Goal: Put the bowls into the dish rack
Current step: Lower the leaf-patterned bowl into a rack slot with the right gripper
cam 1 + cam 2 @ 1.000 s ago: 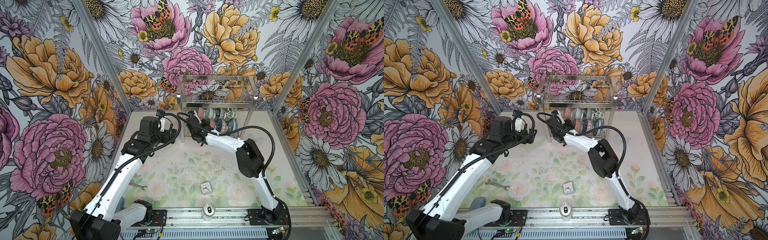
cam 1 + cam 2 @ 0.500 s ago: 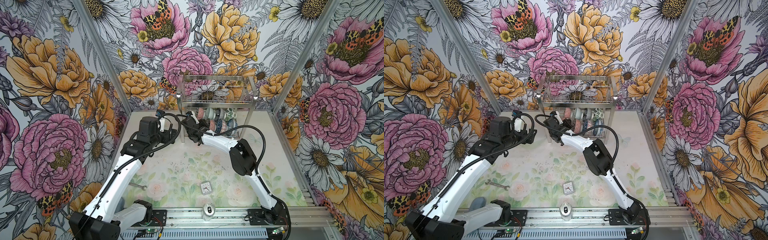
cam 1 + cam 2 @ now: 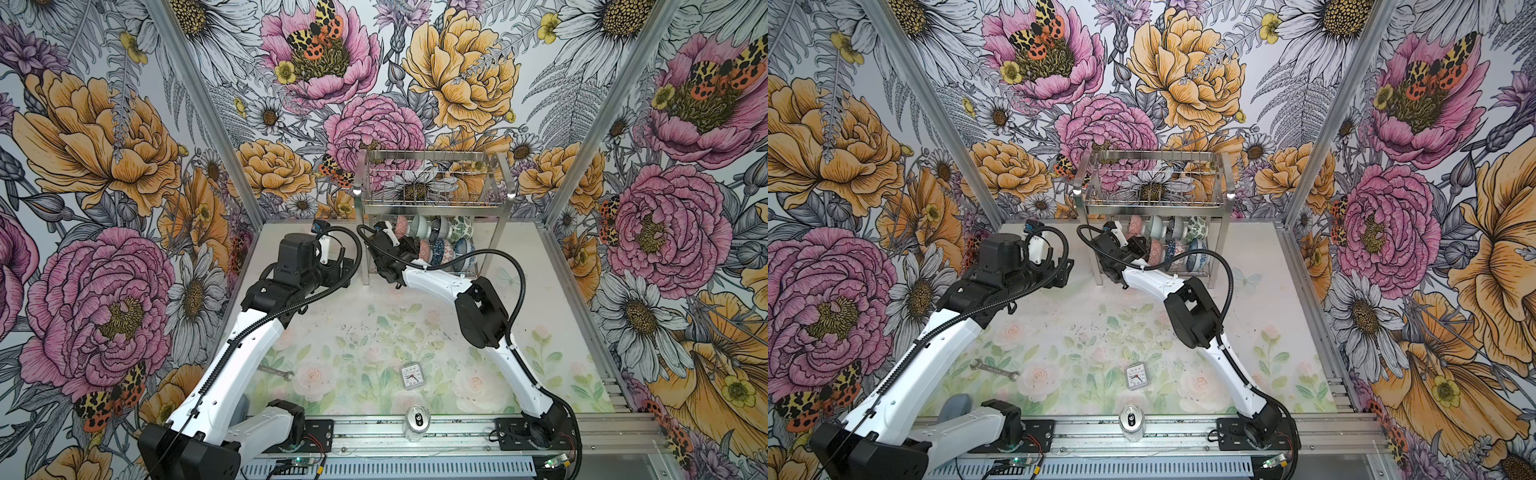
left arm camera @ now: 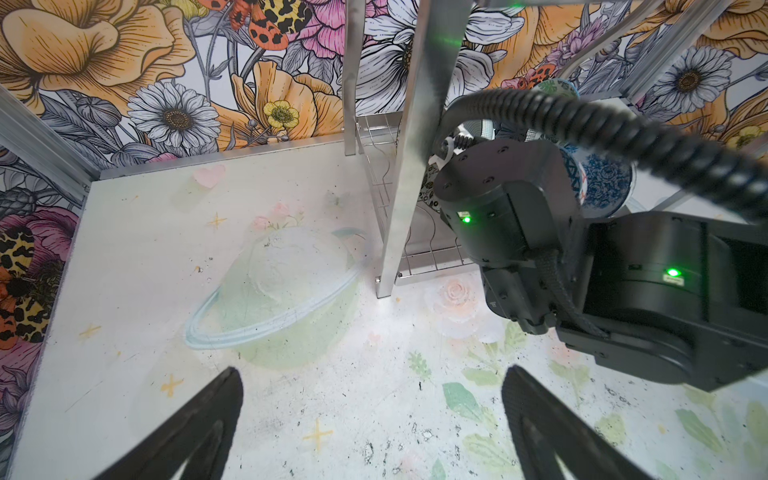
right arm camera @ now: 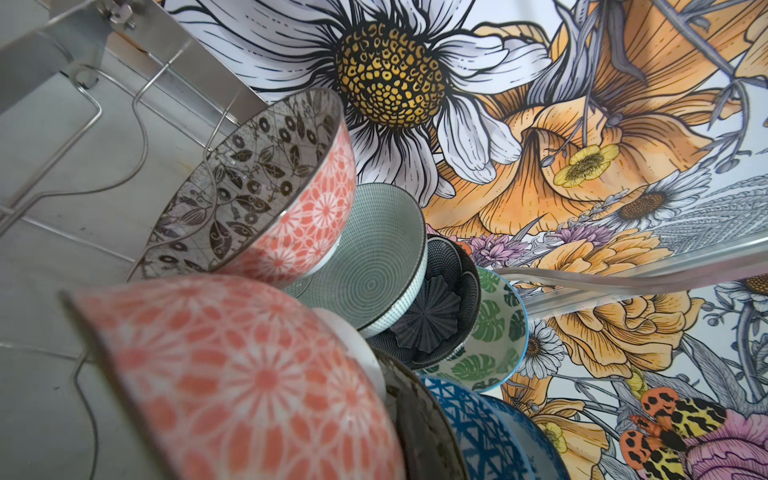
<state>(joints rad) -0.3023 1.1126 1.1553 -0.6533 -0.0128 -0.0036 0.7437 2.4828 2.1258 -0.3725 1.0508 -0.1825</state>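
The counter is mostly open floor. The rack stands at its far edge against the wall, so both arms have to stretch away from their bases to reach it. The right arm comes in low at the rack's near-left corner. I'd say that is because the lower tier can only be entered beneath the upper basket. The left arm hangs just left of that corner leg, probably to leave its partner room.

The bowls are on the lower tier in two rows. They stand on edge in the wavy wire slots, packed close, which saves space and would let them drain. I see no bowl out on the counter, so loading looks nearly done.

The left claw is spread wide above bare counter with nothing in it. The right claw sits right by the leftmost pink bowl of the near row. Its fingers are hidden, so I cannot tell whether it is closed on that bowl or clear of it.

A clock, a can and a wrench lie near the front, well apart from the rack.
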